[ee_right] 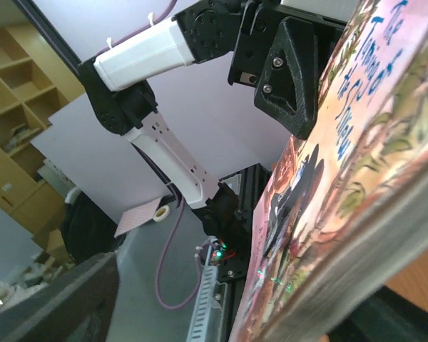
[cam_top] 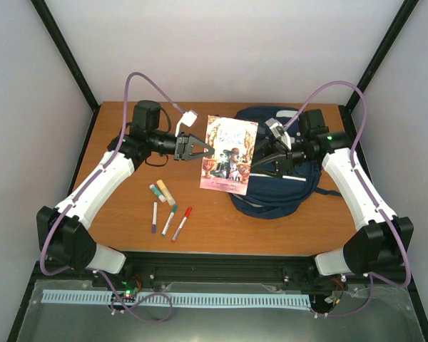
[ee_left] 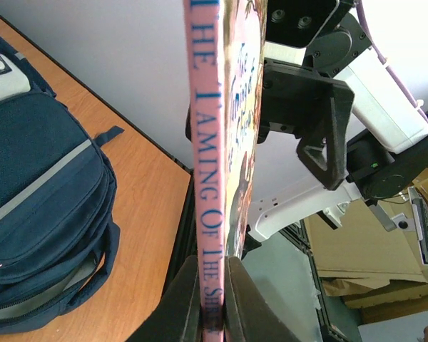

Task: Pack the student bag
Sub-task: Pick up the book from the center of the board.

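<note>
pink book (cam_top: 229, 154) between both extended arms, left gripper (ee_left: 212, 292) clamped on spine, right gripper (cam_top: 259, 167) hold unclear

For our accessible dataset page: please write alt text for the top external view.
The left gripper holds an illustrated book above a wooden table, with the right gripper at its opposite edge. A navy backpack lies right; five markers lie left.

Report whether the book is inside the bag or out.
Out: the left gripper clamps the book by its spine, beside the student bag, not inside.
</note>
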Robot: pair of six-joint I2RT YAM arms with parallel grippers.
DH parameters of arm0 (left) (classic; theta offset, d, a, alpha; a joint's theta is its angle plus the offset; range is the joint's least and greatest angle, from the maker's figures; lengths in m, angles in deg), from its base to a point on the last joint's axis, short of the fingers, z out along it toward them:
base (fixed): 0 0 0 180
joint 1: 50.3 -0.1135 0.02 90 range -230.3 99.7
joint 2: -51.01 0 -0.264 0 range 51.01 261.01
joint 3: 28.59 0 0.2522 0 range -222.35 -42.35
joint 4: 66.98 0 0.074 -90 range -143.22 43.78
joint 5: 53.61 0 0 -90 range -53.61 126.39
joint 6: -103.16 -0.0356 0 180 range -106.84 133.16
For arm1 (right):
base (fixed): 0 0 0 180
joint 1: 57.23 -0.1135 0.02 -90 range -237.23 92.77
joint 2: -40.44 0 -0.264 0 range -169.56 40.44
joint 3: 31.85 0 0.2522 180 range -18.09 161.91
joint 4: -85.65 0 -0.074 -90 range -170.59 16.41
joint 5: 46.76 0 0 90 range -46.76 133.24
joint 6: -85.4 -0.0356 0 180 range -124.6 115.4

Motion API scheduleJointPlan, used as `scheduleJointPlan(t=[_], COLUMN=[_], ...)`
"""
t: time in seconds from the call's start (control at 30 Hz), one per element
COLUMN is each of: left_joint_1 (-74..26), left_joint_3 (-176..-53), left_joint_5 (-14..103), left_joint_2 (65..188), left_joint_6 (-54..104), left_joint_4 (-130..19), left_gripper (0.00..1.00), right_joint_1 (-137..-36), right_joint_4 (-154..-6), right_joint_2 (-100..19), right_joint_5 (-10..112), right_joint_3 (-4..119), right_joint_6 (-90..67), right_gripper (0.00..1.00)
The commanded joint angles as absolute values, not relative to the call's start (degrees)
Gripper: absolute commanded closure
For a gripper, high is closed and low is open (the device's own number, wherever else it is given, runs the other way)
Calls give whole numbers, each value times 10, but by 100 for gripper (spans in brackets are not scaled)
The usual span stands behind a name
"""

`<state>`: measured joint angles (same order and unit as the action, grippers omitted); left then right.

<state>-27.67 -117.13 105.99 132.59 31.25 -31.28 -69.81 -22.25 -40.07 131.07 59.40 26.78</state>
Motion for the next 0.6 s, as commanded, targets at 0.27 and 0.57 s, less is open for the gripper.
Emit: scheduleJointPlan(t=[0.27, 0.57], left_joint_1=[-236, -214], left_joint_3=[-1192, -1211], left_joint_5=[1036, 945], left_joint_2=[1314, 1315], left_joint_6=[309, 338], left_joint_4=[-339, -364], left_gripper=[98, 99], right_joint_1=[-702, -702], right_joint_4=[-217, -212], right_joint_2=[-447, -459], right_joint_5=[1385, 1378], right_joint_3=[643, 663], right_joint_6=[243, 222], right_gripper=[43, 48])
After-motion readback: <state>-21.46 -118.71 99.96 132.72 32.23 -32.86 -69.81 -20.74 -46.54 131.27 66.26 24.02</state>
